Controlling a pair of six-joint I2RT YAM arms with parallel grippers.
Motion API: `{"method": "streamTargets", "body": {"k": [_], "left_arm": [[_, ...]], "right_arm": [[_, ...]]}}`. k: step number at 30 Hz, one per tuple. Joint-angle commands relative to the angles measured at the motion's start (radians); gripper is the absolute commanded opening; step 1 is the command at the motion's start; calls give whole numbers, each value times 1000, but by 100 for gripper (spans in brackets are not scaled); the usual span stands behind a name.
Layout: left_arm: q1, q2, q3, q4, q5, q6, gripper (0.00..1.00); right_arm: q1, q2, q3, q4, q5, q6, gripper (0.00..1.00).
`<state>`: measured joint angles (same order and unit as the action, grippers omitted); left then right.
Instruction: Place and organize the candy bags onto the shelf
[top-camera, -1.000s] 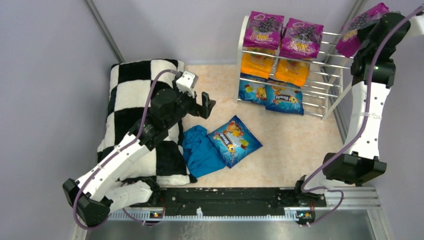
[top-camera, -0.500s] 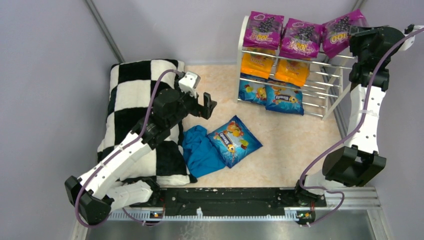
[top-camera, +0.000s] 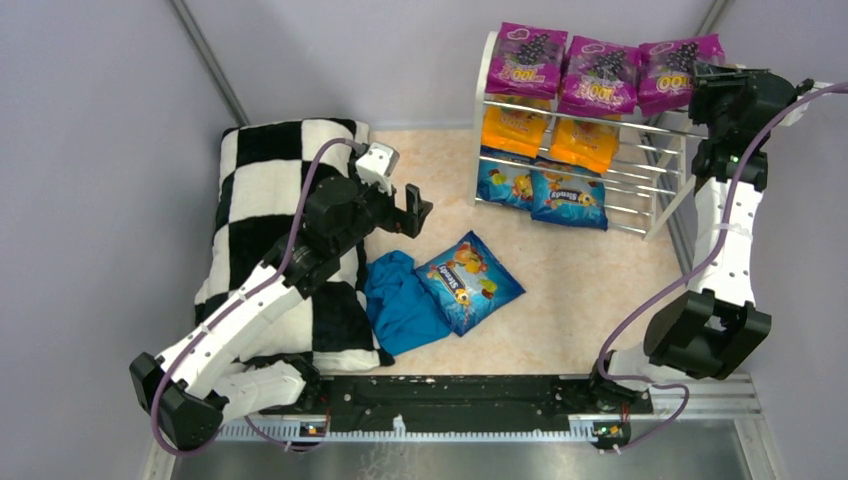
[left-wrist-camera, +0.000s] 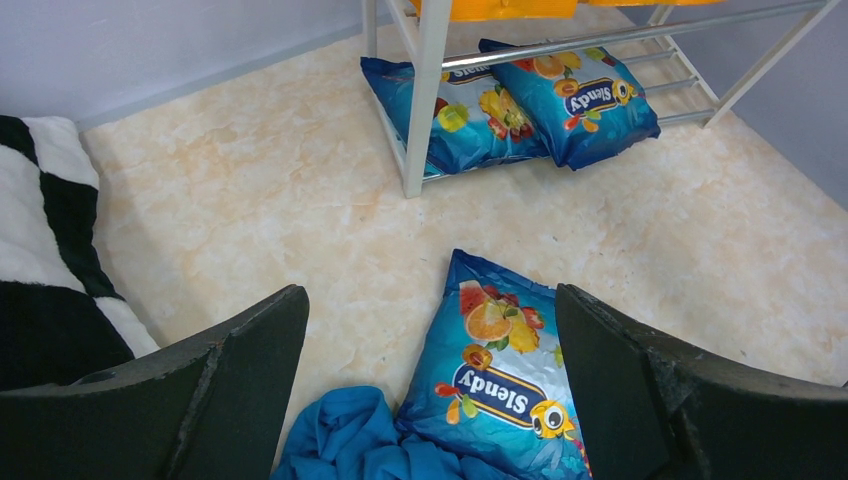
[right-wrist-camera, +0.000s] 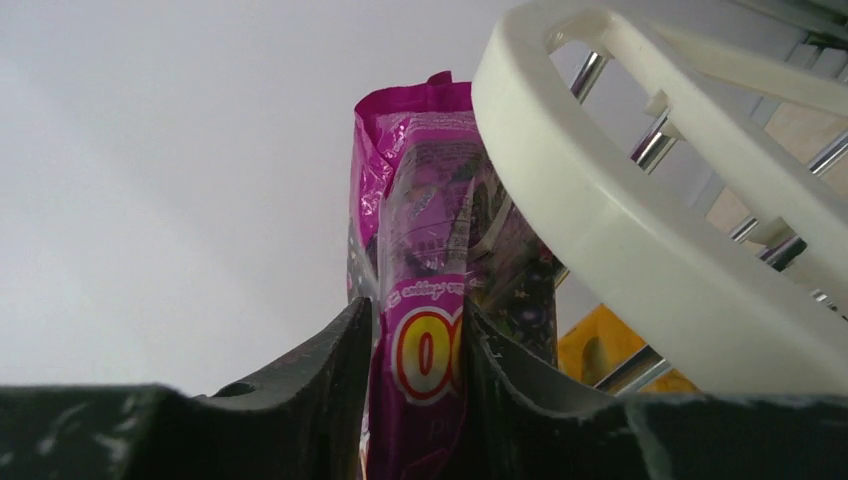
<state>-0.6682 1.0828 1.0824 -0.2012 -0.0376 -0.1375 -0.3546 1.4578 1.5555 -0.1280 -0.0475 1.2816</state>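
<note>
The white shelf (top-camera: 662, 170) stands at the back right. Its top tier holds two purple bags (top-camera: 526, 58), the middle two orange bags (top-camera: 516, 127), the bottom two blue bags (top-camera: 566, 196). My right gripper (top-camera: 700, 80) is opening on a third purple bag (top-camera: 672, 68) at the right end of the top tier; the right wrist view shows the bag (right-wrist-camera: 430, 330) between my fingers beside the shelf's side frame (right-wrist-camera: 620, 230). A loose blue bag (top-camera: 468, 280) lies on the floor. My left gripper (top-camera: 415, 212) is open above it; it lies below my open jaws in the left wrist view (left-wrist-camera: 500, 370).
A teal-blue cloth (top-camera: 400, 300) lies against the loose blue bag's left edge. A black-and-white checkered pillow (top-camera: 270, 230) fills the left side under my left arm. Grey walls close in behind and at both sides.
My right gripper has carried the purple bag left and down from above the shelf's right corner onto the top tier beside the other two. The left arm has barely moved.
</note>
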Motion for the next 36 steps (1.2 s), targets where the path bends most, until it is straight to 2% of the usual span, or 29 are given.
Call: {"method": "streamTargets", "body": {"k": [1,4,7,13,17,20,22,24,25,30,33,35,36], "left_arm": [[5,-14,-15,61,11,-11,99],[8,-18,-16,63,16,-13,99],[8,-18,-16,63,19,-14,99],[11,-24,-16,62,26,-19,99],[12,-21,-16,63,30,-19,99],[13,-21,-16,64,32,-20,99],[13,-22,-16,63,31,-21,99],[13,-22,-16,65,32,-22,99],[13,-23,-16,64,33,-22,99],[13,-27,-16,64,31,-21,99],[15,-27,-16,64,23,-20,99],[16,-22,-15,62,21,-20,99],[16,-19,-12,58,21,-21,99]], "right_arm": [[5,-69,59,-64,-12,-119,41],[5,-99,56,-105,19,-187,54],[5,-113,57,-141,25,-248,63],[4,-166,-12,-156,3,-318,66],[4,-221,-75,-134,-8,-331,65],[3,-240,-98,-131,1,-342,57],[4,-238,-107,-133,27,-347,47],[3,-226,-102,-148,72,-350,31],[4,-216,-101,-148,90,-357,30],[4,-182,-101,-151,116,-408,29],[4,-219,-101,-147,56,-466,31],[4,-269,-99,-146,-4,-493,37],[4,-290,-92,-160,-20,-501,43]]}}
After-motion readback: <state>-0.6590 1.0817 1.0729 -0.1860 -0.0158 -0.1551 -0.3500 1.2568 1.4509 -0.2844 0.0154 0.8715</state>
